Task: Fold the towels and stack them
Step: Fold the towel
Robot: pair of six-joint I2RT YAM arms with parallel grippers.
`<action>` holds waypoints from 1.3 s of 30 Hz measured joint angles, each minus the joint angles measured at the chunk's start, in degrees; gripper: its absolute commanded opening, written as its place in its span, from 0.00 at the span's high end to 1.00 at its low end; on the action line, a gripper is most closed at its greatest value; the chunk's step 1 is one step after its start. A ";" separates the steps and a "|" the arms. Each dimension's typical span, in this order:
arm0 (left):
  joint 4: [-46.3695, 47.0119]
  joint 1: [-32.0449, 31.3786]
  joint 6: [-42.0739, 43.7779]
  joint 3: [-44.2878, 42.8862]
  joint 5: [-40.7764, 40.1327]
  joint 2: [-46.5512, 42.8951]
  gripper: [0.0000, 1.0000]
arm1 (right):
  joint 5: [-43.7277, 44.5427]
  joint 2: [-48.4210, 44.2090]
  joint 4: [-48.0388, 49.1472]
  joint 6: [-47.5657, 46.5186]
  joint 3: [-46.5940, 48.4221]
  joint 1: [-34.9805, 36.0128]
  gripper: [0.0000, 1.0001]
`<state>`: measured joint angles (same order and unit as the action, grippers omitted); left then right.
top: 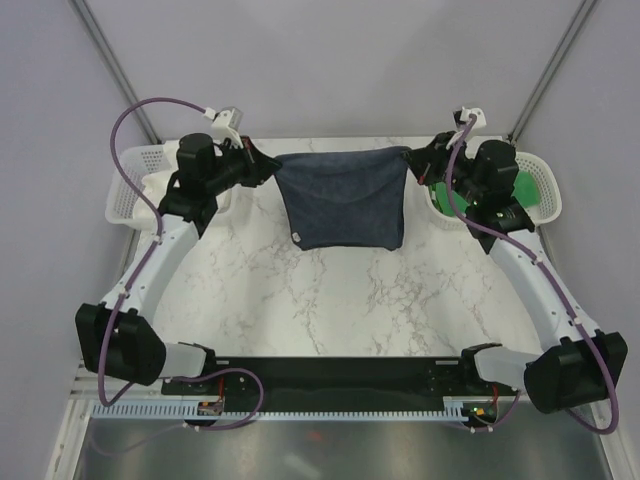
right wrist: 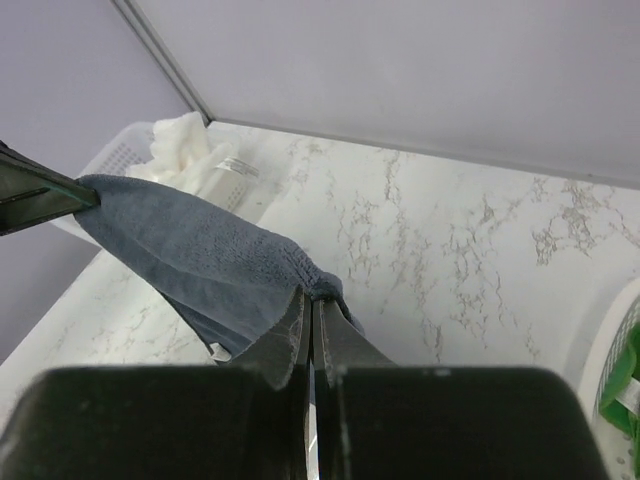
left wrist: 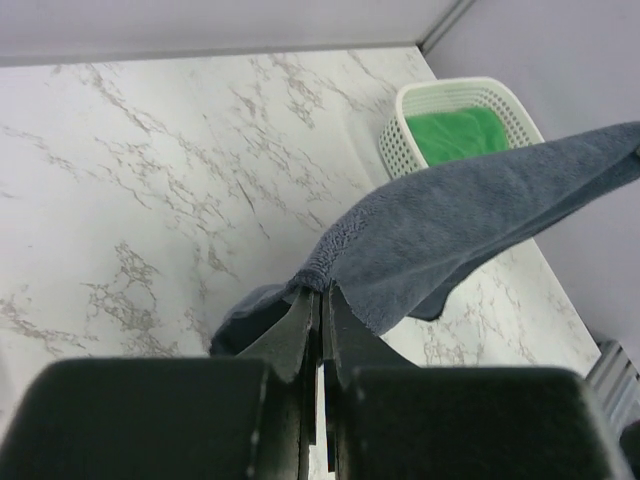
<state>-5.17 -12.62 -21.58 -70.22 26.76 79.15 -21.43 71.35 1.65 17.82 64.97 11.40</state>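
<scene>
The navy-blue towel (top: 343,205) hangs stretched between both arms over the far middle of the marble table, its lower edge reaching the tabletop. My left gripper (top: 270,165) is shut on its left top corner (left wrist: 325,268). My right gripper (top: 410,160) is shut on the right top corner (right wrist: 322,283). The green towel (left wrist: 455,134) lies in the right basket (top: 545,195). The cream-white towel (right wrist: 180,142) sits bunched in the left basket (top: 130,185).
White mesh baskets stand at the far left and far right corners of the marble table (top: 330,300). Grey walls with metal posts close in the back. A black rail (top: 340,375) runs along the near edge between the arm bases.
</scene>
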 measured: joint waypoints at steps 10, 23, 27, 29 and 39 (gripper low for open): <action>0.92 -1.60 -0.59 1.46 -2.43 -12.98 0.98 | -1.57 -11.37 -1.07 1.16 0.00 0.00 1.00; -8.52 -5.25 -2.60 3.06 0.35 -27.76 0.98 | -7.69 -25.79 -4.76 7.30 -3.41 0.07 1.00; -14.62 -5.38 -2.97 1.51 0.28 -30.71 0.98 | -8.22 -28.92 -5.16 11.02 -4.35 0.11 1.00; -17.29 -5.49 -3.02 -1.11 0.24 -29.70 0.98 | -7.80 -29.49 -3.98 12.63 -5.20 0.11 1.00; -21.35 -4.66 -2.73 -8.11 -7.34 0.96 0.98 | -0.04 -2.60 7.10 15.65 -9.11 0.11 1.00</action>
<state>-26.52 -17.28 -24.32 -78.32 19.42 80.12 -21.47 68.75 8.75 33.47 55.86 11.51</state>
